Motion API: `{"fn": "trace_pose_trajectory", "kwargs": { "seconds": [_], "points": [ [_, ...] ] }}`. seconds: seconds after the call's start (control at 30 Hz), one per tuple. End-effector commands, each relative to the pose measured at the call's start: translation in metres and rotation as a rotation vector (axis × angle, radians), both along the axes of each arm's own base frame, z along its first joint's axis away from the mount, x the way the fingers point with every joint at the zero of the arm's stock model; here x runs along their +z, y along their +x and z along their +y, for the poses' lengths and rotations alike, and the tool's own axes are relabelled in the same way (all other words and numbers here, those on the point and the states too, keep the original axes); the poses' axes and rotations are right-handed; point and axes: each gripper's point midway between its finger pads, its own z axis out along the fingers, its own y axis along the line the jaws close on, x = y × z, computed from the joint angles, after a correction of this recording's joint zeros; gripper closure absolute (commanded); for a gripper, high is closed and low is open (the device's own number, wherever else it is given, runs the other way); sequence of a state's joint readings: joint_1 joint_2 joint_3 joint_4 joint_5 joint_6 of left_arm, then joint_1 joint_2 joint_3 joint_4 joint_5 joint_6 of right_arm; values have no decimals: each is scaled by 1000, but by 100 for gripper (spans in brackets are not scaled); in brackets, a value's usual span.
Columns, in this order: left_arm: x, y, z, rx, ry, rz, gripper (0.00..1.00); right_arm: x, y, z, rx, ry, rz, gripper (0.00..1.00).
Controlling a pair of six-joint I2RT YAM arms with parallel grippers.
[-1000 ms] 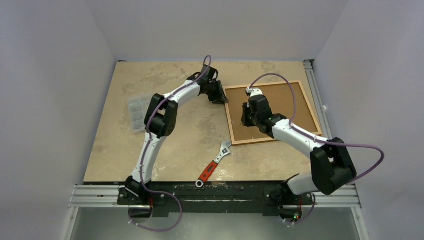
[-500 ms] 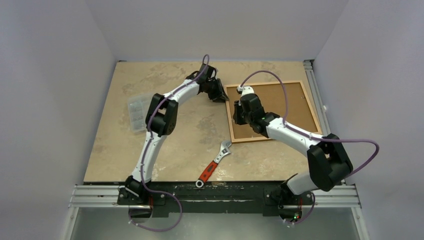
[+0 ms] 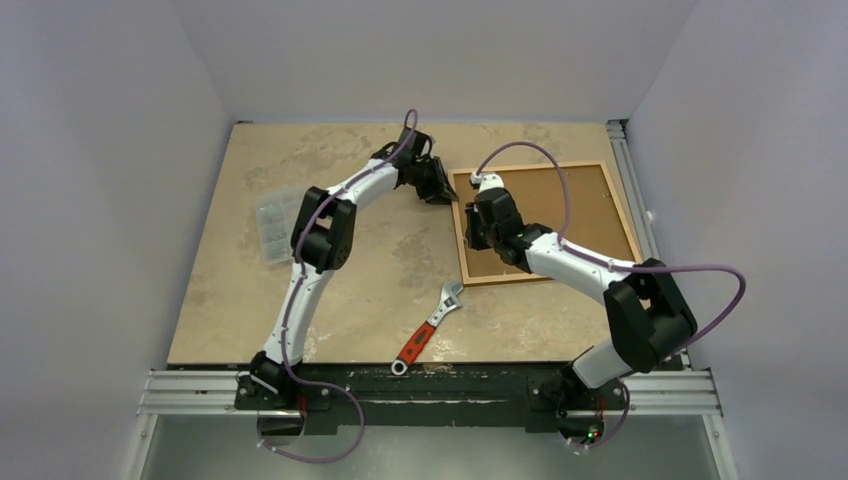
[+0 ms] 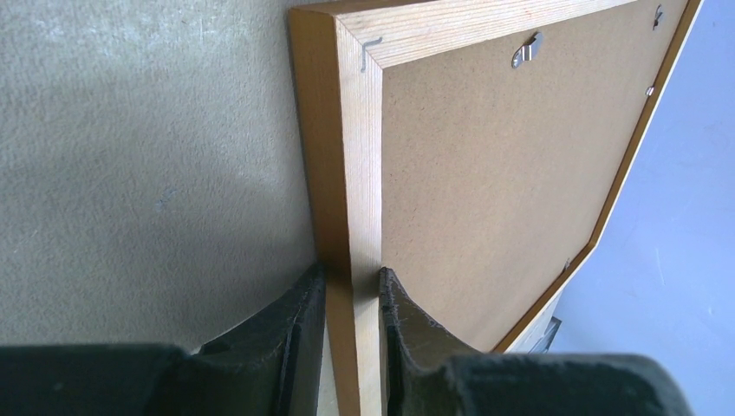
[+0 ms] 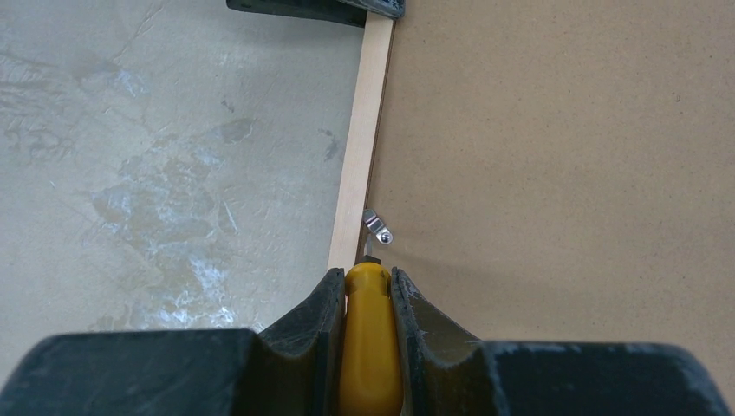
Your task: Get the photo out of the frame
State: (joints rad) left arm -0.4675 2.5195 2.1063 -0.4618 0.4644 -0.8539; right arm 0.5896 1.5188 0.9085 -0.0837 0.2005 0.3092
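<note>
My left hand point(image 4: 351, 290) is closed narrow on the frame point(image 4: 355, 156), pinching its left rail near the far corner. The frame lies face down on the tabletop point(image 3: 390, 270), cork-brown backing board point(image 5: 563, 173) up, so the photo is hidden (under that board, I judge). My right hand point(image 5: 368, 282) grips a yellow-handled tool point(image 5: 368, 347), its shaft pointing along the rail. The tip sits at a small metal clip point(image 5: 378, 227) straight ahead, just beside the rail. The right arm is nearer, so I'd swing that clip aside.
</note>
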Motion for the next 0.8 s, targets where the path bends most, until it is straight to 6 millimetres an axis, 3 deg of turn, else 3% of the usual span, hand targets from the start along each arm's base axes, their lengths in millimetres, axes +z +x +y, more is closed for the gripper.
{"fn": "trace_pose_trajectory", "kwargs": {
  "seconds": [0.0, 0.43, 0.6, 0.77],
  "points": [
    [15, 9, -9, -3, -72, -31, 100, 13, 15, 5, -19, 2, -71, 100],
    [13, 9, -8, 1, -69, -26, 100, 9, 25, -14, -125, -93, -87, 100],
    [13, 10, -8, -4, -70, -30, 99, 25, 22, 2, -67, -4, -106, 100],
    [29, 14, -5, -15, -51, -79, 65, 75, 25, 4, -79, 56, -172, 100]
  ]
}}
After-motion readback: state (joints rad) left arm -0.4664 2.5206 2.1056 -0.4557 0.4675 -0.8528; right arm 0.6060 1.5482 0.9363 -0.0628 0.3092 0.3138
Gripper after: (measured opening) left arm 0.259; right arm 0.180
